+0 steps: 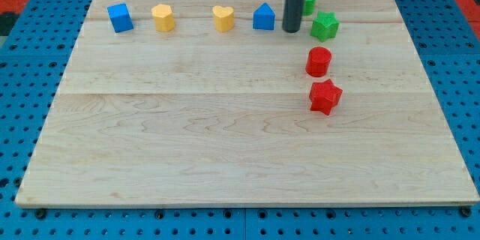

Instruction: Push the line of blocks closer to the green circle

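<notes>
A row of blocks runs along the view's top: a blue cube (120, 17), a yellow block (163, 17), a yellow heart (223, 18) and a blue house-shaped block (263, 16). My tip (291, 29) stands just right of the blue house-shaped block. The green circle (309, 1) sits right behind the rod, partly hidden by it. A green star (325, 26) lies just right of my tip. Below it are a red cylinder (318, 61) and a red star (325, 96).
The blocks lie on a light wooden board (187, 135) set on a blue pegboard surface (465, 105). The row of blocks lies close to the board's top edge.
</notes>
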You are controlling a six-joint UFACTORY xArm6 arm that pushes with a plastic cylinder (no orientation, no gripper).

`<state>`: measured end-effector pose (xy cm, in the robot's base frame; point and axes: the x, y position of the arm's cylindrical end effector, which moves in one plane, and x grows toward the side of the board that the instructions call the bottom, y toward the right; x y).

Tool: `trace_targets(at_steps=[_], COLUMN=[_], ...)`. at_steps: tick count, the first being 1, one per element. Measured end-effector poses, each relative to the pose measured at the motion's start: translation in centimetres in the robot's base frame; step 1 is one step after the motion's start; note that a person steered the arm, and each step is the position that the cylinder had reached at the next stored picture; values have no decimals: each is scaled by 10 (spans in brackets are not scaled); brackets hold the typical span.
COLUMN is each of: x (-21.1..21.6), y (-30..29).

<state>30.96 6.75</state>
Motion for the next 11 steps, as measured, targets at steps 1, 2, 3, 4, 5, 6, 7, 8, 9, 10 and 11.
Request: trace_targets(at_steps=[1, 2, 3, 4, 5, 6, 7, 8, 9, 10, 11], x=[34, 40, 41, 17, -6, -11, -39, -36, -36, -25, -25], y=[-47, -112, -206, -332, -371, -317, -314, -278, -201, -130, -53])
